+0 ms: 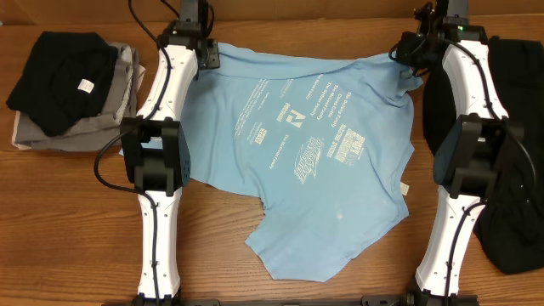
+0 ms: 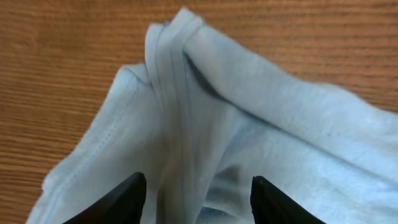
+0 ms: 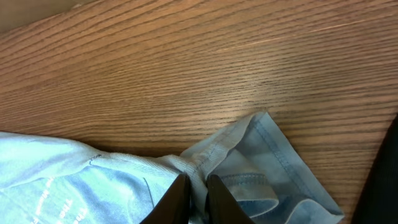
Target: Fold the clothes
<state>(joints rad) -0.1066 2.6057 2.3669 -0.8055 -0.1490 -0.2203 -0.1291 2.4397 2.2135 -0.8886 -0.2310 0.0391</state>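
Note:
The clothes, a light blue T-shirt [image 1: 306,161] with white lettering, lie spread on the wooden table [image 1: 76,229], the lower part rumpled. My left gripper [image 1: 209,56] is at the shirt's far left corner. In the left wrist view its jaws [image 2: 199,198] stand apart on either side of a raised ridge of hemmed fabric [image 2: 177,124] without touching it. My right gripper [image 1: 410,58] is at the far right corner. In the right wrist view it [image 3: 198,190] is shut on a pinch of the shirt's seam [image 3: 205,163], beside a folded sleeve hem [image 3: 273,168].
A pile of black and grey garments [image 1: 68,85] sits at the far left of the table. A black garment [image 1: 520,195] lies along the right edge, partly under the right arm. Both arms reach over the table's sides.

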